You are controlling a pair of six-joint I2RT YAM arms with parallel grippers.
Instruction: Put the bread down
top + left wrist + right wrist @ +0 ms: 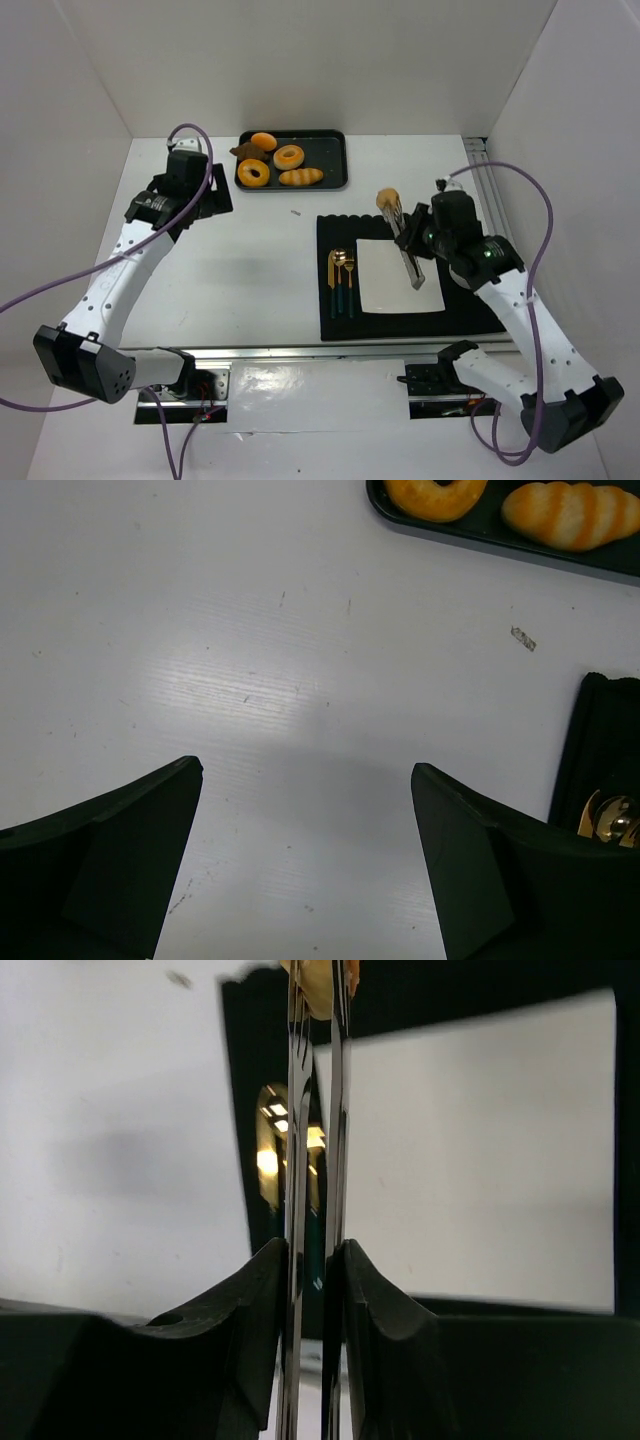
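Black fingers of the right pincer (312, 1260) are pressed together on the handles of a pair of metal tongs (297, 1140), whose two blades run straight out ahead of the fingertips, nearly parallel with a thin gap between them. Bread (318, 985) sits at the far end of the tongs, pinched between the tips, well ahead of the pincer and off the surface. Top view: bread (388, 198) appears just past the far border of the black mat (480, 315), beyond the far edge of the white plate (400, 275) that lies under the blades. Gold spoon and fork (342, 280) lie on the mat to the pincer's left, beside the plate. Left pincer (305, 768) is spread wide, with nothing between its fingers, over the bare white table (200, 630). Ahead and to its right is the black tray (335, 160), holding two ring doughnuts, an orange bun and a ridged loaf.
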